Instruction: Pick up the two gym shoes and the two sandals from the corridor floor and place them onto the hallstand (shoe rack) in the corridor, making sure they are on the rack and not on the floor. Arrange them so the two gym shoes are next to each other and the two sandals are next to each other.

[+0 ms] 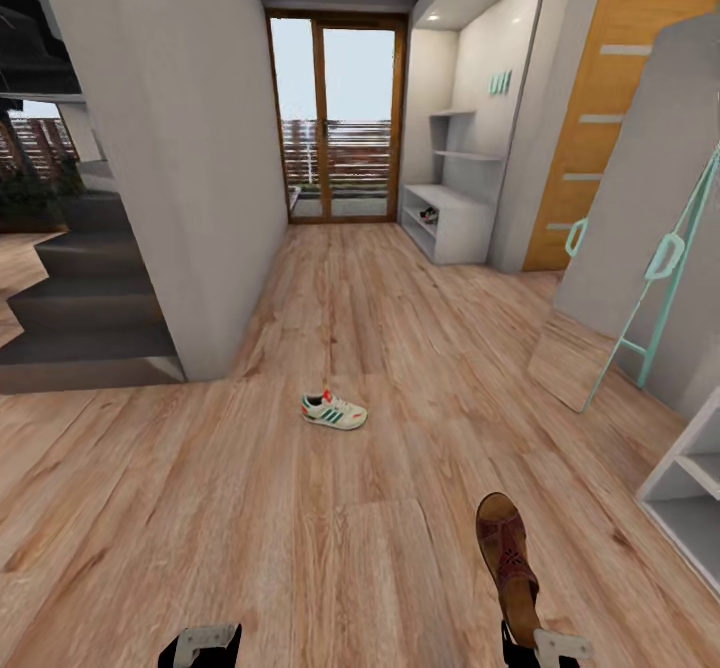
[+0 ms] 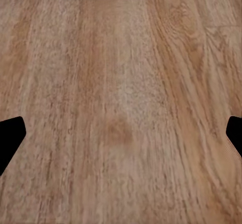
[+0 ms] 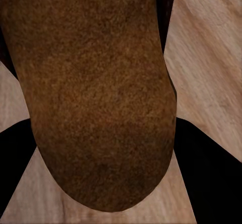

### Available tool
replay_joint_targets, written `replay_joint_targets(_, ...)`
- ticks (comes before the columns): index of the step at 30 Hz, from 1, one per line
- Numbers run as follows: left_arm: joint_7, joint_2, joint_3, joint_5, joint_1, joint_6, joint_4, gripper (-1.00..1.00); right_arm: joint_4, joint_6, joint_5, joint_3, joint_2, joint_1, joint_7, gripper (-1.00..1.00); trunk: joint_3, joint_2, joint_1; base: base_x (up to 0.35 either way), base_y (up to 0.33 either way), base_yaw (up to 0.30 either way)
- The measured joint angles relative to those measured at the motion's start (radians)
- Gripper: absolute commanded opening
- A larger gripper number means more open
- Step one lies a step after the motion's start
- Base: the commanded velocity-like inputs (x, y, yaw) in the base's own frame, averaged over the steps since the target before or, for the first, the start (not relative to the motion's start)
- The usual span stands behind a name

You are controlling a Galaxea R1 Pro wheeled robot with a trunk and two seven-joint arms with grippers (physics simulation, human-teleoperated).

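Clamped by its heel in the right gripper [image 1: 548,648], one brown sandal [image 1: 507,564] sticks forward above the corridor floor [image 1: 330,308]. Left gripper [image 1: 201,645] hangs wide, empty. Such a shallow heel hold could slip while driving to the hallstand [image 1: 452,210]; one gym shoe [image 1: 333,410] lies mid-corridor, risking a wheel strike.

Corridor with one gym shoe on the floor and a sandal held at the lower right

A single gym shoe [image 1: 334,410] lies on its sole on the wood-plank corridor floor [image 1: 200,508], near the grey wall corner [image 1: 190,198]. A dark brown sandal [image 1: 508,563] points away from the camera, its heel at the right gripper [image 1: 545,648]; the left gripper [image 1: 200,645] shows at the bottom edge. Far down the corridor the pale grey hallstand [image 1: 455,218] stands beside the glass door [image 1: 335,113], with something small and dark in its lower slot.
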Motion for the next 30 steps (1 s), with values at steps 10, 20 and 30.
replay_joint_targets(10, 0.000, 0.000, 0.000, 0.000, 0.000, 0.000, 0.001, 1.00, 0.001, 0.002, 0.002, 0.001, -0.004, 0.000, 0.003, -1.00, 0.001, 0.000, 0.000, 0.284, 0.202, -0.025)
replay_joint_targets(20, 0.000, 0.000, 0.000, 0.000, 0.000, 0.000, 0.000, 1.00, 0.001, 0.001, 0.002, 0.001, -0.005, 0.000, 0.003, -1.00, 0.001, 0.000, 0.000, 0.284, 0.202, 0.000)
replay_joint_targets(30, 0.000, 0.000, -0.001, 0.000, 0.000, 0.000, 0.001, 1.00, 0.000, 0.000, 0.000, 0.001, -0.003, 0.000, -0.001, -1.00, 0.003, 0.000, 0.000, 0.284, 0.202, -0.051)
